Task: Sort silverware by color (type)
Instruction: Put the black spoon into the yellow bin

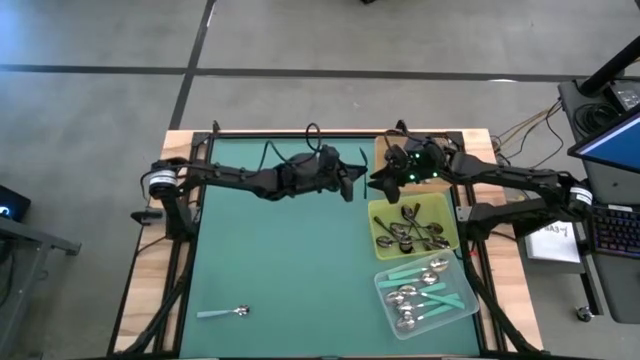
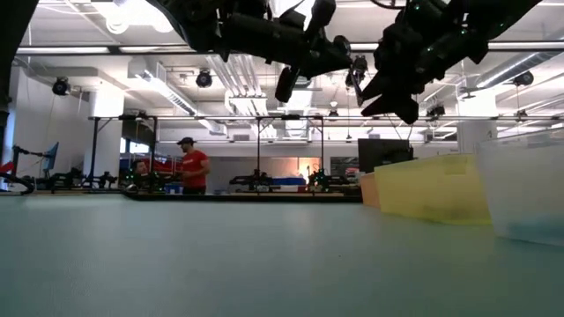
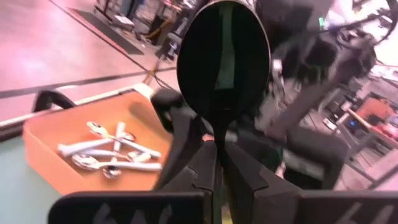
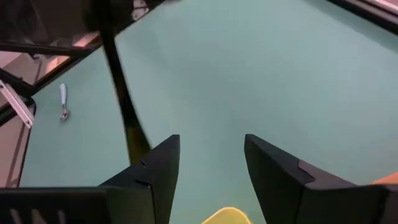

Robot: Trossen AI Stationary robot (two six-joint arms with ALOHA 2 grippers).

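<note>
My left gripper (image 3: 219, 155) is shut on a black spoon (image 3: 222, 59), high over the mat near the table's far right (image 1: 352, 185). My right gripper (image 4: 211, 149) is open and holds nothing; it hangs close beside the left one (image 1: 380, 182), facing it. An orange tray (image 3: 43, 155) holds several shiny silver spoons (image 3: 109, 149). Dark spoons (image 1: 405, 232) lie in a yellow tray (image 1: 452, 215). Teal-handled spoons (image 1: 420, 290) lie in a clear tray (image 1: 385, 300). One teal-handled spoon (image 1: 222, 313) lies flat on the mat near the near left corner, also seen in the right wrist view (image 4: 63, 102). My left gripper pinches the black spoon between its two fingers by the handle just behind the bowl (image 3: 219, 138). The handle runs crosswise to the fingers. The bowl sticks out to one side of the fingertips. The spoon is lifted clear of the table.
The three trays stand in a row along the table's right side, orange farthest, clear nearest. The green mat (image 1: 280, 260) is bare between the trays and the lone spoon. A thin dark rod (image 4: 118, 81) crosses the right wrist view. People stand in the room beyond (image 2: 192, 165).
</note>
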